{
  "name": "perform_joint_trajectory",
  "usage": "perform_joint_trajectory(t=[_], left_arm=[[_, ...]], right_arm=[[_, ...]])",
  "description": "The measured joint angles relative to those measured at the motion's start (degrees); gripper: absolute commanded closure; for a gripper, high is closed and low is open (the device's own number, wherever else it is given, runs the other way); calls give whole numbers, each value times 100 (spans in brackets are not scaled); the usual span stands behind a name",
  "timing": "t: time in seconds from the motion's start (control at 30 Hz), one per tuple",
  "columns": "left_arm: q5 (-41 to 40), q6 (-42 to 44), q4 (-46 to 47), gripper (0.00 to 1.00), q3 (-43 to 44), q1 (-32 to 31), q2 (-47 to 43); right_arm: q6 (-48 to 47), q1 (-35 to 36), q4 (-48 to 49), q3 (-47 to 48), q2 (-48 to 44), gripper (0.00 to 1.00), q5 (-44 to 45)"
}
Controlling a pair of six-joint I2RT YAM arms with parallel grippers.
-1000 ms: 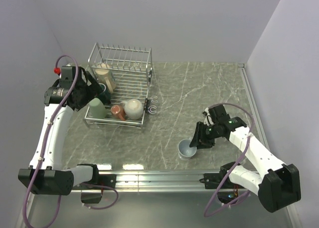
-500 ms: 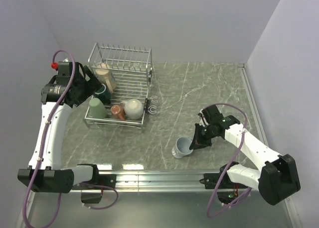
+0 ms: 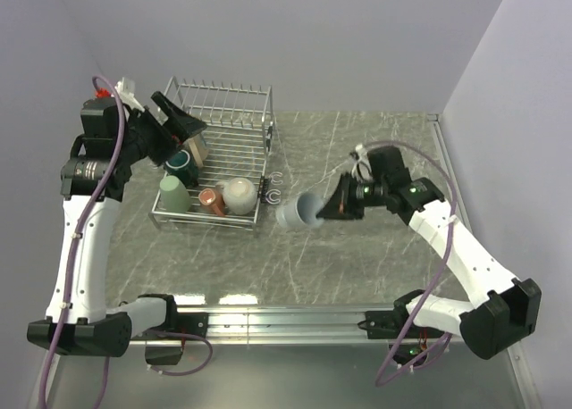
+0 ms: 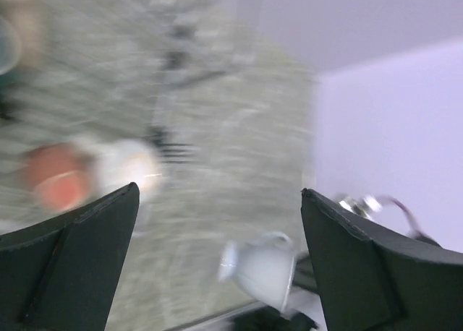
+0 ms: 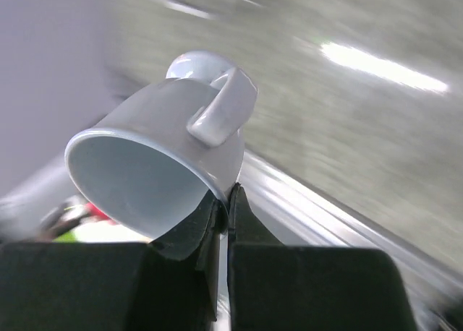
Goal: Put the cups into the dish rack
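One glossy blue-grey handled mug [image 3: 295, 212] hangs tipped in the right claw [image 5: 224, 197].

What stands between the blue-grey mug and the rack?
Nothing visible blocks it. The mug, pinched at its rim by the right tool, hangs tilted just right of the rack. Only two small wire hooks at the rack's right side lie between them, low near the table.
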Motion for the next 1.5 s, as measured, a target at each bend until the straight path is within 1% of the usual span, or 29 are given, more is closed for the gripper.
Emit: perform_joint_trajectory(t=[0.13, 0.23, 0.4, 0.53, 0.6, 0.7, 0.8, 0.9, 1.0, 1.1, 1.27, 1.5], left_arm=[[1292, -710, 1233, 1, -216, -2, -96], [1884, -1246, 1845, 1, -271, -13, -33], [2520, -2251, 2522, 1, -267, -111, 232], [2837, -2855, 2599, 1, -109, -219, 494], [2933, -3191, 2728, 1, -107, -304, 557], [3036, -3786, 3176, 1, -243, -531, 560], [3040, -4323, 3499, 1, -310, -903, 599], [3032, -4666, 3707, 1, -341, -1220, 686], [2983, -4824, 3598, 1, -334, -1427, 835], [2887, -4981, 3508, 1, -376, -1475, 940], [2688, -5134, 3449, 1, -542, -1480, 940], [2498, -5300, 3445, 1, -752, -1539, 940]], right_arm=[[935, -118, 1290, 691, 46, 100, -977], [1464, -234, 2079, 1102, 229, 100, -1414], [1624, -339, 2446, 2107, 868, 100, -1565], [1340, -345, 2282, 2830, 1276, 100, -1272], [1152, -348, 2238, 2997, 1338, 100, -975], [988, -350, 2247, 3008, 1329, 100, -623], [898, -317, 2312, 2966, 1329, 100, -256], [800, -256, 2402, 2959, 1329, 100, 111], [651, -109, 2476, 2959, 1309, 100, 518], [516, 37, 2500, 2957, 1255, 100, 778], [350, 227, 2721, 2798, 1054, 100, 944], [219, 546, 2997, 2618, 831, 100, 953]])
